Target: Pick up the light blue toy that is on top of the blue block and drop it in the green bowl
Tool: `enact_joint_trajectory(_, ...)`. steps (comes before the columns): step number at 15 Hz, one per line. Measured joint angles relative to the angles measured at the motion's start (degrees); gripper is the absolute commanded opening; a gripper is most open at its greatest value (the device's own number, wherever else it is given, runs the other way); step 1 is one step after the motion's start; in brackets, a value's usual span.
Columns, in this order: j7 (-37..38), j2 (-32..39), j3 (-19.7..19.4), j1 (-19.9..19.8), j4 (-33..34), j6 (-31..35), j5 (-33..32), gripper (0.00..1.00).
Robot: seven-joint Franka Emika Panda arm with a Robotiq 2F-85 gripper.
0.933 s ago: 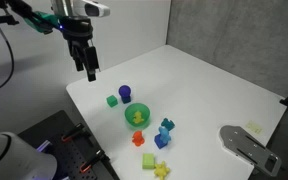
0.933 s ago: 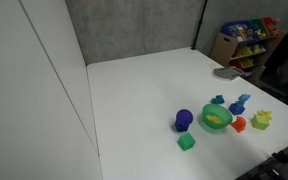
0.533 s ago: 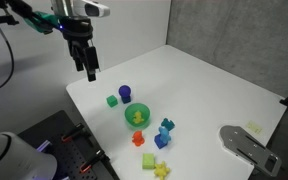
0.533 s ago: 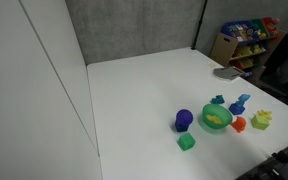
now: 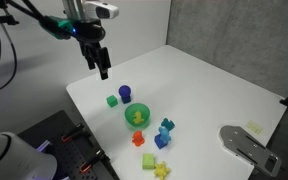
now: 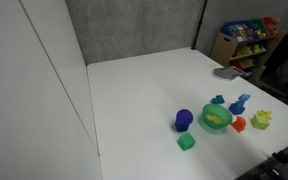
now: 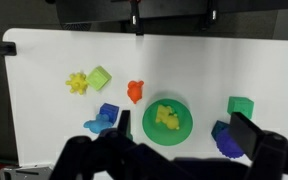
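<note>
The light blue toy point(image 5: 167, 125) sits on top of a darker blue block point(image 5: 161, 141), just beyond the green bowl point(image 5: 137, 116). In the wrist view the light blue toy point(image 7: 94, 126) is left of the green bowl point(image 7: 168, 120), against the blue block point(image 7: 108, 112). The bowl, also in an exterior view point(image 6: 216, 118), holds a yellow toy point(image 7: 165, 117). My gripper point(image 5: 103, 70) hangs open and empty high above the table, well short of the toys. Its fingers point(image 7: 187, 130) frame the bowl in the wrist view.
A green cube point(image 5: 112, 100) and a purple-blue ball point(image 5: 125, 93) stand nearest the gripper. An orange toy point(image 5: 139, 139), a lime green block point(image 5: 148, 160) and a yellow toy point(image 5: 161, 170) lie past the bowl. A grey device point(image 5: 246, 146) sits at the table's far corner.
My gripper has moved a little to the right in the exterior view, toward the group of toys. It stays open. The toys have not moved.
</note>
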Motion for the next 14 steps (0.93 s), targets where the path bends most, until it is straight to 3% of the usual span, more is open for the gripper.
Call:
enact_joint_trajectory(7,0.04,6.86,-3.93,-3.93,-1.02,10.69,-0.18,1.00)
enact_joint_trajectory(14,3.03,16.42,-7.48,-10.32,-2.51,26.74,-3.61,1.00)
